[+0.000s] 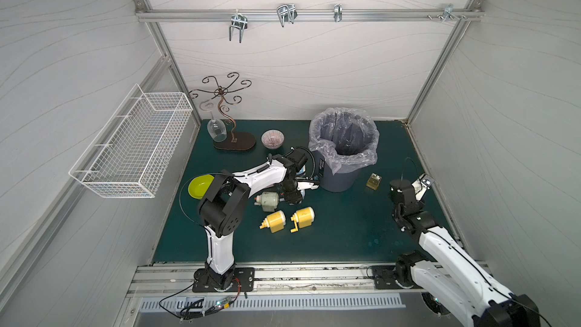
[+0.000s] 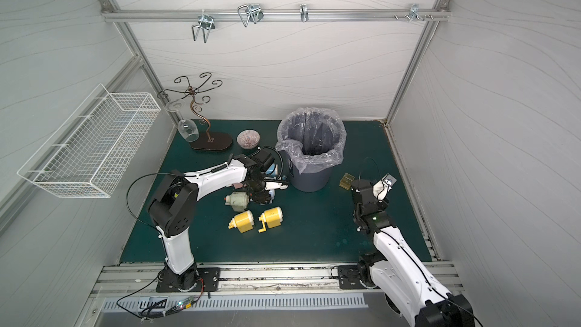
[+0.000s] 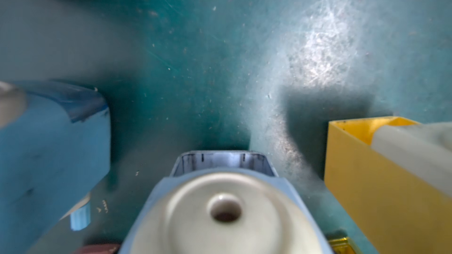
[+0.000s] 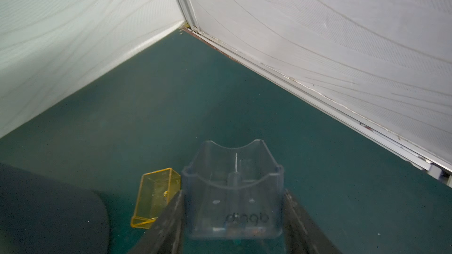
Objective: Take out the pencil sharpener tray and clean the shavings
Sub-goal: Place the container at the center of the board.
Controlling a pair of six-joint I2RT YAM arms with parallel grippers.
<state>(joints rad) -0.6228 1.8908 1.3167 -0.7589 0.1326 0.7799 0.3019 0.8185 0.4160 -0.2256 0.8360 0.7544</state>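
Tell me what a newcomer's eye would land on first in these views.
The plastic-lined grey bin dominates the back middle of the green mat. Two yellow sharpeners sit in front of it, toward the left arm. By the right wall, the right gripper grips a clear tray, with a yellow tray on the mat beside it.

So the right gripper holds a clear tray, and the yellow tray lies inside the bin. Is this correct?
Not fully. The right gripper does hold the clear tray, but the yellow tray is not inside the bin: it lies on the green mat beside it. The right wrist view and both top views show this.
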